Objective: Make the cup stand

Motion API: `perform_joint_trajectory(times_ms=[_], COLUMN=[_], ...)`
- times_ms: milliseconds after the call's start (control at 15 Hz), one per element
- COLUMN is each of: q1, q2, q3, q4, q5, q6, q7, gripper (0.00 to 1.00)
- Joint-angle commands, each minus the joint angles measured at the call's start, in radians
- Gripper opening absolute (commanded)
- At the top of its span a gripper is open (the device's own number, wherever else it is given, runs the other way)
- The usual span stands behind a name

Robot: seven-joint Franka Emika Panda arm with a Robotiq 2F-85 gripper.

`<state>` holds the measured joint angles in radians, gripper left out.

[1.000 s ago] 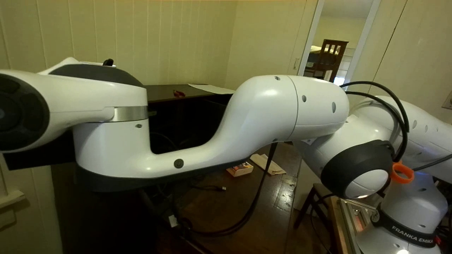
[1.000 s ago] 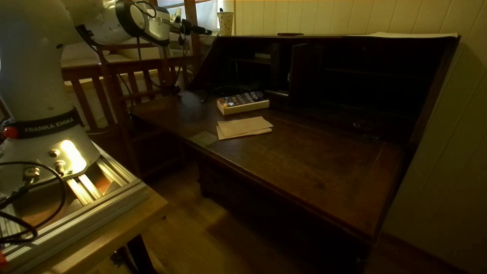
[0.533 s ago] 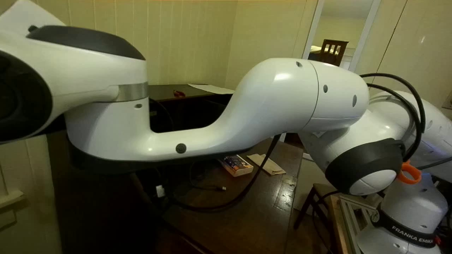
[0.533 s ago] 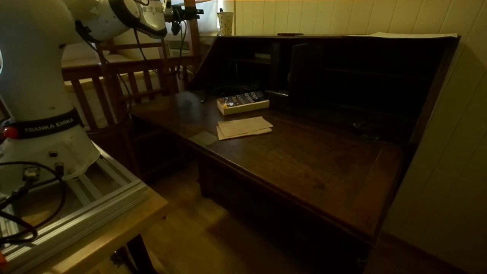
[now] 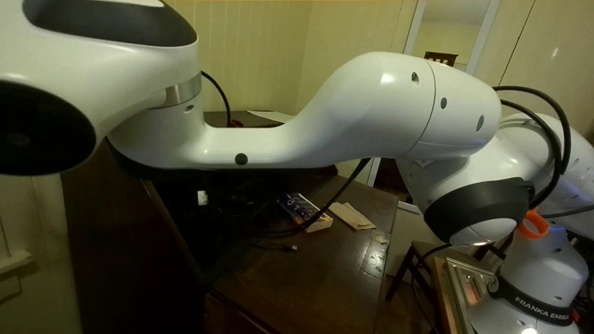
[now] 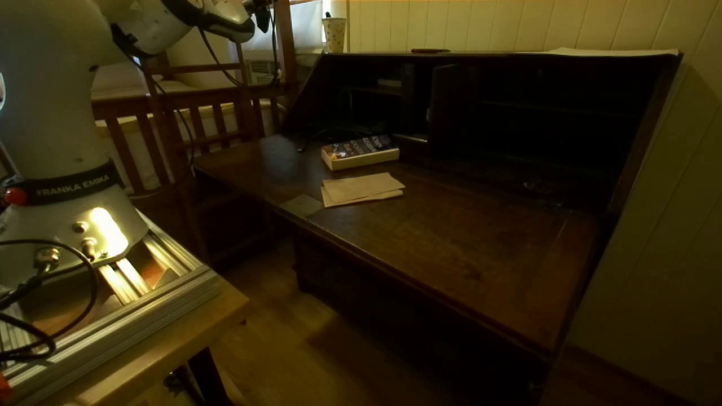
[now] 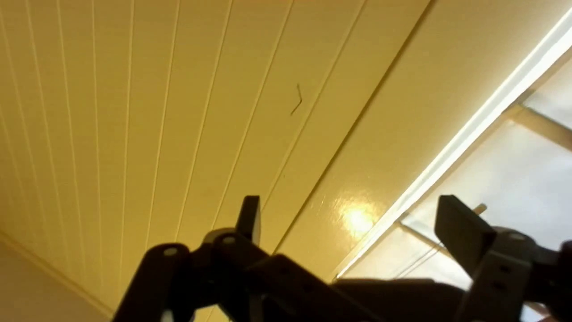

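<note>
Cup [image 6: 334,37]: I saw it upright in an exterior view, wide end up, long axis vertical
Place: stood atop the desk [image 6: 479,248], at one end
Claw [image 7: 348,212]: I had it spread wide
Desk: dark wood; book [image 6: 360,151] and folded paper [image 6: 361,189] lay lower down
Room: pale panelled wall [image 6: 507,25] rose behind

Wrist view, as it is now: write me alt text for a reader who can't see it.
An open gripper, dark and holding nothing, shows in the lower part of the picture against yellow grooved panelling. At the right, beyond a slanting white strip, are bright window-like panes.
</note>
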<state>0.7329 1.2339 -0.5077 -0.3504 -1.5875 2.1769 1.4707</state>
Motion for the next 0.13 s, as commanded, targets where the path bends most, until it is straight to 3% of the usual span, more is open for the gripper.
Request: perform_joint_trajectory(times_ms=[0,67], q1=[0.018,-0.001], q2=[-0.005,-0.008], q3=[-0.031,0.031], q4=[0.000,0.000], q5=[-0.143,-0.124], q6=[-0.129,-0.065], q7=[0.090,0.043], gripper=[1.00,1.00])
